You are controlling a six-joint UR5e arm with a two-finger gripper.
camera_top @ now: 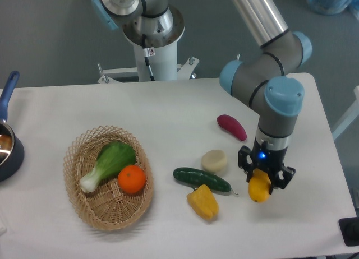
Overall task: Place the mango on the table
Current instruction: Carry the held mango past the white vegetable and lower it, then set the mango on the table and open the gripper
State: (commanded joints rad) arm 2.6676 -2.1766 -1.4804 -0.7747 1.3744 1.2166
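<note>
Right now the gripper [262,183] is clenched around the mango [259,189], holding it low over the near right part of the table [168,110], just right of the cucumber [201,179] and yellow pepper [203,201]. Whether the fruit touches the top I cannot tell. By my reckoning the carrying is nearly done; what is left is to set it down, let go and lift clear
</note>
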